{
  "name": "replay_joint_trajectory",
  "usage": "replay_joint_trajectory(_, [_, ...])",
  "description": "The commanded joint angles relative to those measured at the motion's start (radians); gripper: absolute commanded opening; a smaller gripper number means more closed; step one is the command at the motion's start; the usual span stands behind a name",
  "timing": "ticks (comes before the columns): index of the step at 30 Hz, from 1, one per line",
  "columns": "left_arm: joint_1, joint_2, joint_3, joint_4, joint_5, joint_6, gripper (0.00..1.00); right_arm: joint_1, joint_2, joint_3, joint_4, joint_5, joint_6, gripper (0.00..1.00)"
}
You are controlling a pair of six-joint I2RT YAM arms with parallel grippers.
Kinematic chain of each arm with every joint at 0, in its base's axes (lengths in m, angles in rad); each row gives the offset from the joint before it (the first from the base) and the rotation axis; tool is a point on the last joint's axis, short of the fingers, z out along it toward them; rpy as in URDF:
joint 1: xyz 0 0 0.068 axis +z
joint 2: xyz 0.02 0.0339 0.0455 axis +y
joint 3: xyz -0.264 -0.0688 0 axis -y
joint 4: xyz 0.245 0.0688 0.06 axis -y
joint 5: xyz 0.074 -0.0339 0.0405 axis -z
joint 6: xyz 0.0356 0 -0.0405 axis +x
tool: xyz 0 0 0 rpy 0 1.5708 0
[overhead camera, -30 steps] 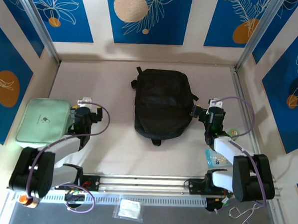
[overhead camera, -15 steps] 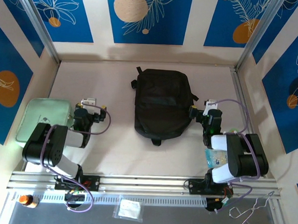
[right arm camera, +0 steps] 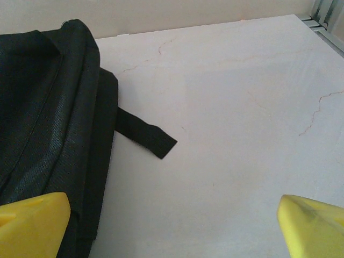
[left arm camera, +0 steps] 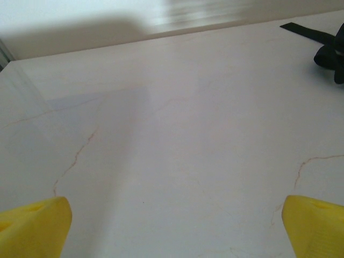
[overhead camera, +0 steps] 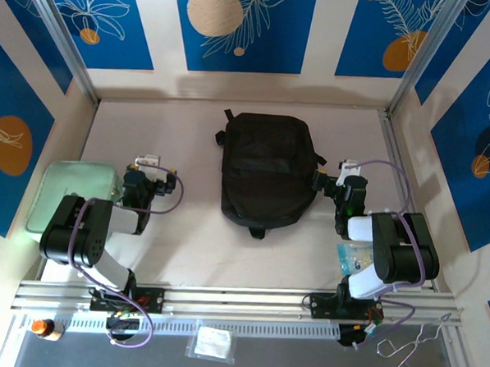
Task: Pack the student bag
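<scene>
Overhead, the student bag (overhead camera: 266,170) is seen flat on the bench (overhead camera: 184,246) between left claw (overhead camera: 150,167) and right claw (overhead camera: 331,179), both released; by the left wrist it is glimpsed well apart, by the right wrist just beside, so its opening is best sought there.

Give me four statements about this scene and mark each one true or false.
1. The student bag lies flat on the table. True.
2. The left gripper is shut on a strap. False: it is open over bare table and holds nothing.
3. The right gripper is open beside the bag. True.
4. The green pouch sits on top of the bag. False: it lies apart from it, at the table's left edge.
</scene>
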Motion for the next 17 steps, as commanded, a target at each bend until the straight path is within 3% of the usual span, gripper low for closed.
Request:
replay_joint_trajectory(1, [0.012, -0.004, 0.008, -0.008, 0.006, -0.003, 1.0, -0.002, 0.004, 0.016, -0.002, 0.002, 0.011, 0.99])
replay_joint_trajectory(17, [0.025, -0.001, 0.023, -0.038, 0.061, -0.004, 1.0, -0.002, 0.004, 0.016, 0.0, 0.001, 0.01, 0.99])
